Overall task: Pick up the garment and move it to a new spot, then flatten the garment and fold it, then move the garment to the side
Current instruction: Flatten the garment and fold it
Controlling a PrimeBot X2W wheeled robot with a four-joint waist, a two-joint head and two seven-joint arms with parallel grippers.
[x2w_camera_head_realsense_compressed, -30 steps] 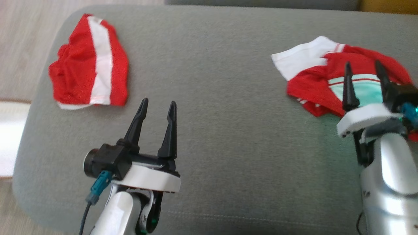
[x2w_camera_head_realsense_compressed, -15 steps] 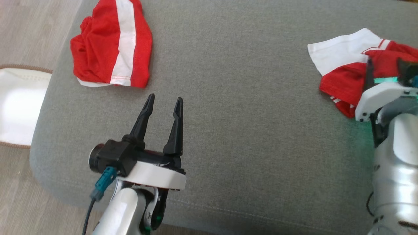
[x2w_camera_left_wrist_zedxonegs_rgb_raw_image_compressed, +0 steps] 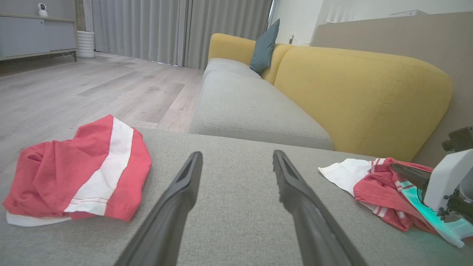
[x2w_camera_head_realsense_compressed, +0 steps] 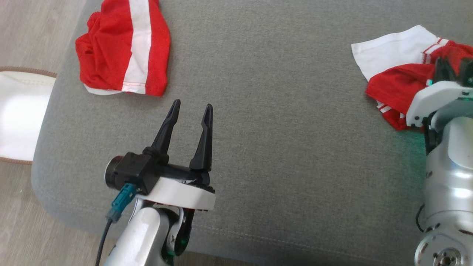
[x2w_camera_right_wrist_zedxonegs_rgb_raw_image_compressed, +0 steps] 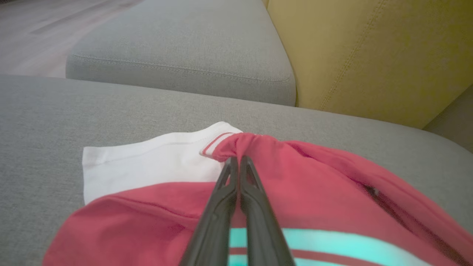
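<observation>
Right claw (x2w_camera_right_wrist_zedxonegs_rgb_raw_image_compressed: 238,160) pinched together on a bunched ridge of the red-and-white garment (x2w_camera_right_wrist_zedxonegs_rgb_raw_image_compressed: 325,173), which lies crumpled at the right end of the grey cushion (x2w_camera_head_realsense_compressed: 277,140). Left claw (x2w_camera_head_realsense_compressed: 193,105) spread apart, empty, hovering mid-cushion. Risk: the bite looks thin, possibly one layer only, though the wrist view doesn't settle it, so fabric may slip out on lifting. A single-point lift leaves it hanging bunched, and the trailing hem may drag. Second red garment (x2w_camera_head_realsense_compressed: 122,48) far left, well apart.
</observation>
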